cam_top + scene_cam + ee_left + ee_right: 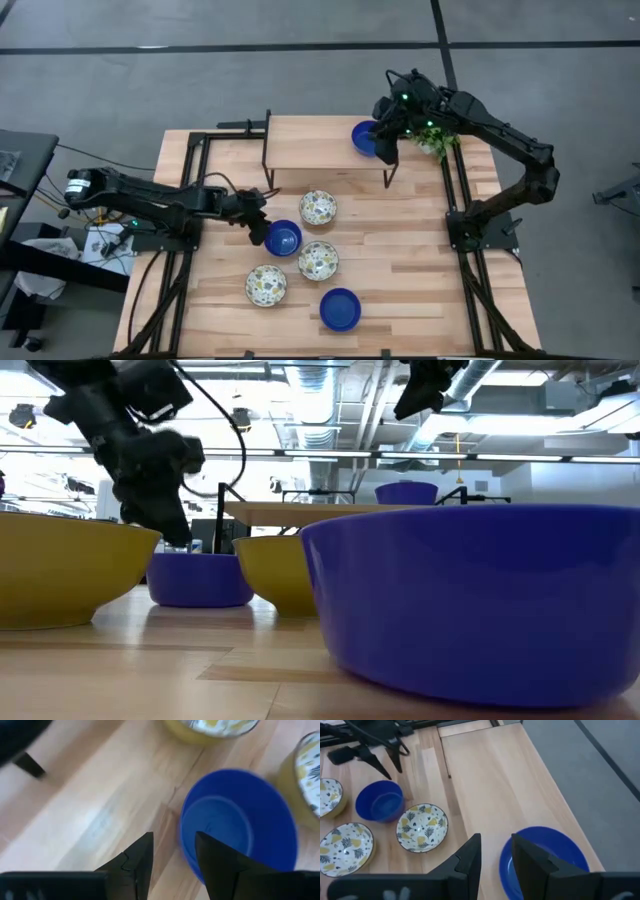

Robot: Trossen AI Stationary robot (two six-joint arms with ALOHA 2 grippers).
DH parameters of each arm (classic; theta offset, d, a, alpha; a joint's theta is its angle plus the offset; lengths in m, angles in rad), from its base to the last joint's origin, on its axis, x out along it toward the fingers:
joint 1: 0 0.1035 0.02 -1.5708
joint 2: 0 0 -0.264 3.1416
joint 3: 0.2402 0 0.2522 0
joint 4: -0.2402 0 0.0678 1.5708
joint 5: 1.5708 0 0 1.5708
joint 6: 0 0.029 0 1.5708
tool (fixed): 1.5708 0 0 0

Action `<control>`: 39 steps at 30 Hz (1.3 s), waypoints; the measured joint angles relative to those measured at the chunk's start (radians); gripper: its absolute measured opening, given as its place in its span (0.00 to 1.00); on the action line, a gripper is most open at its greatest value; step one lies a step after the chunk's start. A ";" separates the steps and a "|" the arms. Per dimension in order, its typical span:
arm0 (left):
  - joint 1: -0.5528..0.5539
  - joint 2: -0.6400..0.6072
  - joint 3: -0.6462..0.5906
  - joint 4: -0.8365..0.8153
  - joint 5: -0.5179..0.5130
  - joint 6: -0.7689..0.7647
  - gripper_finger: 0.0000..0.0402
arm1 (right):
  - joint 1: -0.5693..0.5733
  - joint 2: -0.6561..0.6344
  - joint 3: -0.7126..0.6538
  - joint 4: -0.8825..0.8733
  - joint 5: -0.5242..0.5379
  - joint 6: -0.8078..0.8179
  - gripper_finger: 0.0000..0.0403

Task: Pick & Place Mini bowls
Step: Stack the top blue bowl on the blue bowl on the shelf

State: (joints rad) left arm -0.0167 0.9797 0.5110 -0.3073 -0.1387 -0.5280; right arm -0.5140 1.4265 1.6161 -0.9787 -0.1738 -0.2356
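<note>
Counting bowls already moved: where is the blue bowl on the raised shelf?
In the high view, the blue bowl sits at the shelf's right end, under the right hand, beside the plant.

Two dark arms, matte black all over, built from chunky jointed segments. The left arm (150,200) carries a pale label patch near its base and a thin black cable looping off toward the wrist. The right arm (490,130) shows small green lights glowing near its wrist. The left gripper (172,857) has black, wedge-shaped, tapering fingers; the right gripper (495,857) looks the same.
</note>
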 joint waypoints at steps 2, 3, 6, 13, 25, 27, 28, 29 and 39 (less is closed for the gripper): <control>0.005 0.032 0.000 0.002 0.022 -0.010 0.36 | 0.006 0.000 0.000 0.000 0.000 0.000 0.24; 0.007 0.044 0.000 0.004 0.029 -0.013 0.36 | 0.008 0.000 0.000 0.000 0.000 0.000 0.24; 0.007 0.069 0.000 0.020 0.032 -0.036 0.36 | 0.011 0.000 0.000 0.000 0.000 0.000 0.24; 0.007 0.074 0.000 0.069 0.043 -0.038 0.36 | 0.008 0.000 0.000 0.000 0.000 0.000 0.24; 0.005 0.074 0.000 0.070 0.043 -0.038 0.36 | 0.010 0.000 0.000 0.000 -0.002 0.000 0.24; 0.003 0.074 0.000 0.070 0.043 -0.035 0.36 | 0.010 0.000 0.000 0.000 -0.003 0.000 0.24; 0.003 0.074 0.000 0.070 0.043 -0.035 0.36 | 0.010 0.000 0.000 0.000 -0.003 0.000 0.24; 0.003 0.074 0.000 0.070 0.043 -0.035 0.36 | 0.010 0.000 0.000 0.000 -0.003 0.000 0.24; 0.003 0.086 0.000 0.069 0.043 -0.035 0.36 | 0.010 0.000 0.000 0.000 -0.003 0.001 0.24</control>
State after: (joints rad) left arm -0.0135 1.0661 0.5114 -0.2384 -0.0956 -0.5626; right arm -0.5041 1.4265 1.6161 -0.9791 -0.1772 -0.2348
